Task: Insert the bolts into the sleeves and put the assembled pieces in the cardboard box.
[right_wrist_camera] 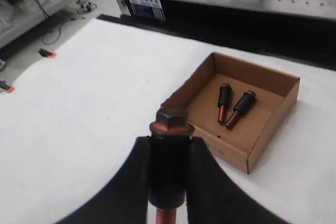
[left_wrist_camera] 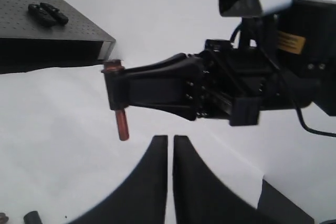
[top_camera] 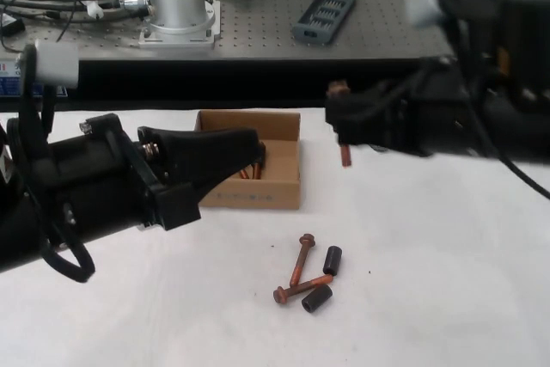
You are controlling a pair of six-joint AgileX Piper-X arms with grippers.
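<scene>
High view: one cardboard box (top_camera: 258, 191) on the worktop (top_camera: 430, 281). In front of it lie two loose bolts (top_camera: 302, 260) (top_camera: 301, 288) and two loose sleeves (top_camera: 332, 259) (top_camera: 316, 298), not yet joined. My right jaws hang beside the box, clenched on a sleeved bolt (top_camera: 345, 154).

Left wrist view: my left jaws are pressed together with nothing in them.

Right wrist view: two assembled pieces (right_wrist_camera: 224, 98) (right_wrist_camera: 240, 106) lie in the box, and the held one makes three.

My read: three of five pairs are joined and two are boxed. One is left to drop in and two to assemble.
</scene>
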